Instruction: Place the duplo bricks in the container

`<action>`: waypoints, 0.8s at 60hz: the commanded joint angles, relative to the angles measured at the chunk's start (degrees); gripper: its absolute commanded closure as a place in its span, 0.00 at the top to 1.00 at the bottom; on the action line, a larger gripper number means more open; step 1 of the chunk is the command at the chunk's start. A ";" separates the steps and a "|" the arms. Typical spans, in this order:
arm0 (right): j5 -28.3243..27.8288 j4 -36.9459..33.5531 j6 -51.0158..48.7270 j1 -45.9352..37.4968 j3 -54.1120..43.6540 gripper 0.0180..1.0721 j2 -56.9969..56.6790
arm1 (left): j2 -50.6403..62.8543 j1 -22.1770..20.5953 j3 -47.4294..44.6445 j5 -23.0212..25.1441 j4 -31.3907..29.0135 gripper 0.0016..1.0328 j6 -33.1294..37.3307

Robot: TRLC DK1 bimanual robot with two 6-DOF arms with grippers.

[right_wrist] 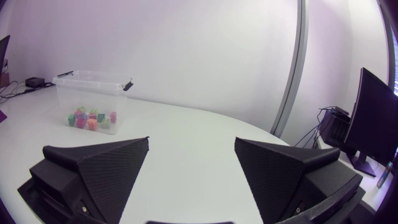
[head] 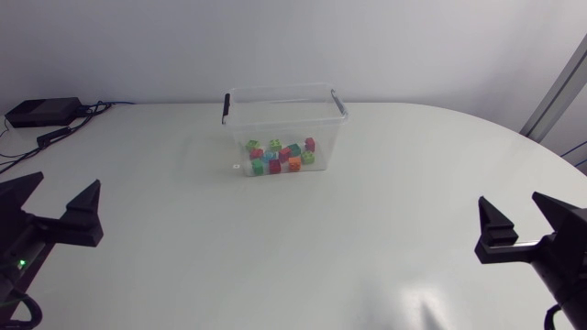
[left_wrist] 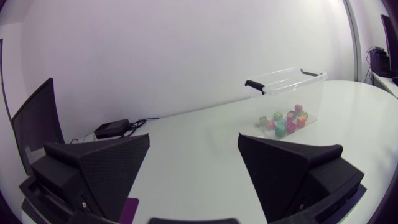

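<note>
A clear plastic container (head: 284, 110) with dark handles stands at the back middle of the white table. Several coloured duplo bricks (head: 281, 156) lie inside it on its floor. My left gripper (head: 62, 202) rests open at the left edge, far from the container, nothing between its fingers. My right gripper (head: 518, 218) rests open at the right edge, equally empty. In the left wrist view the container (left_wrist: 289, 84) with the bricks (left_wrist: 285, 122) stands well ahead of the open gripper (left_wrist: 194, 146). In the right wrist view the container (right_wrist: 90, 84) and bricks (right_wrist: 91, 118) lie far ahead of the gripper (right_wrist: 191, 146).
A black box with cables (head: 41, 112) sits at the table's back left corner; the left wrist view shows this box (left_wrist: 112, 129) too. Bare white tabletop (head: 303, 247) stretches between both grippers and the container.
</note>
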 commanded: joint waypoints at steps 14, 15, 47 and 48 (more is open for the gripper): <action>0.47 3.45 5.56 2.63 -5.38 0.95 -4.58 | -9.33 -1.47 -8.40 2.01 1.93 0.96 -8.84; 0.47 3.59 5.80 2.76 -5.60 0.95 -4.82 | -9.83 -1.54 -8.80 2.11 2.00 0.96 -9.23; 0.54 5.58 9.17 4.58 -8.75 0.95 -8.14 | -16.80 -2.44 -14.31 3.51 2.87 0.96 -14.68; 0.54 5.58 9.17 4.58 -8.75 0.95 -8.14 | -16.80 -2.44 -14.31 3.51 2.87 0.96 -14.68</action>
